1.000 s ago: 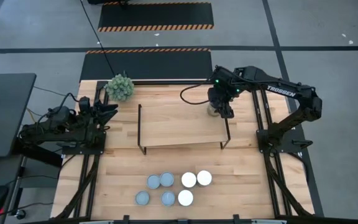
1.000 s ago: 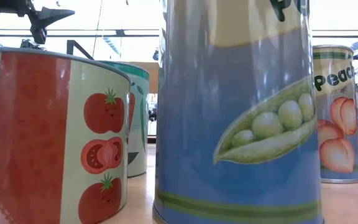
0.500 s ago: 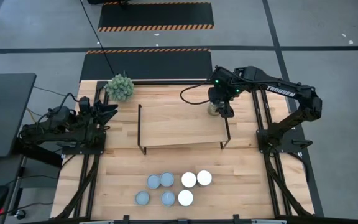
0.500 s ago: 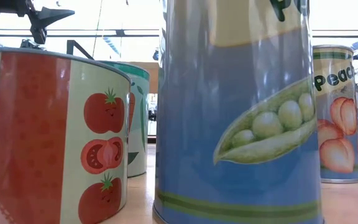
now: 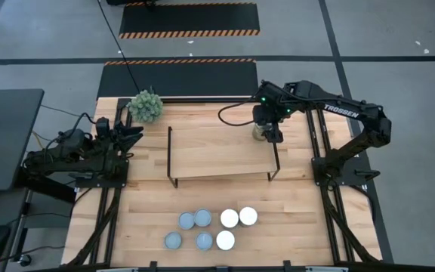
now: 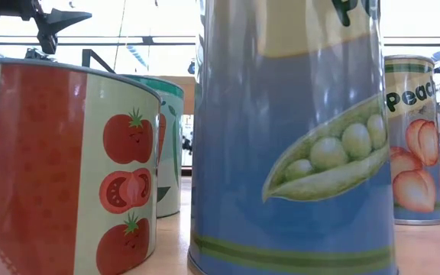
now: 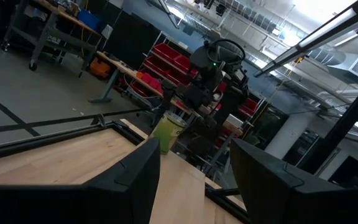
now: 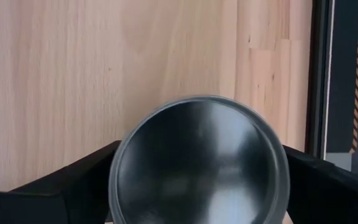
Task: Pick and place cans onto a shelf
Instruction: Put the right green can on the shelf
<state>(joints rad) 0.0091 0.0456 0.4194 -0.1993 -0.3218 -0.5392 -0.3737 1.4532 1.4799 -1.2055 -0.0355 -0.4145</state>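
One can (image 5: 258,134) stands upright on the far right corner of the shelf (image 5: 217,155). Its silvery top (image 8: 197,165) fills the right wrist view. My right gripper (image 5: 269,133) hovers over it, pointing steeply down and open. One finger (image 8: 73,183) stands on each side of the can. From the left wrist view the same can (image 7: 168,132) shows a green label. Several more cans (image 5: 206,229) stand upright in a group near the table's front edge. My left gripper (image 5: 131,132) waits open at the table's left side.
A green ball-shaped plant (image 5: 146,106) sits at the table's far left corner. The shelf's black end frame (image 8: 319,62) runs just beside the placed can. Most of the shelf board (image 5: 202,151) is bare. In the low view the pea can (image 6: 296,137) and tomato can (image 6: 67,168) block most of the sight.
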